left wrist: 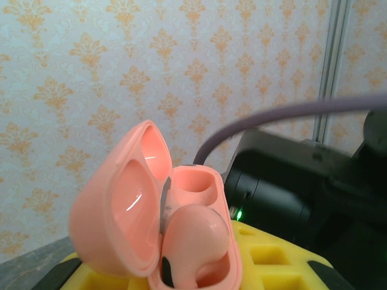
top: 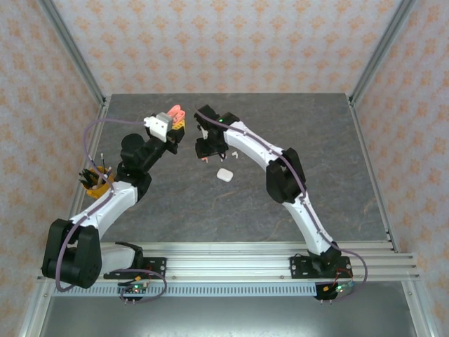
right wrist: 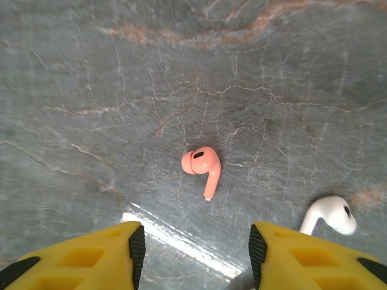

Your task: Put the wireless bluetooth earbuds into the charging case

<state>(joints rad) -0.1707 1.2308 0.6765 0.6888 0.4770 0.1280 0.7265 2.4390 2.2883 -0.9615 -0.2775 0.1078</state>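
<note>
Right gripper (right wrist: 192, 257) hovers over the table (right wrist: 91, 90), jaws apart and empty. A coral earbud (right wrist: 202, 168) lies just ahead of the gap with bare table all round, and a white earbud (right wrist: 331, 216) lies near one finger. Left gripper (top: 173, 121), raised, is clamped on the open coral case (left wrist: 115, 211). Its wrist view reveals a second coral earbud (left wrist: 196, 232) seated inside. The overhead view adds a white case (top: 224, 175), well clear of the table edges.
</note>
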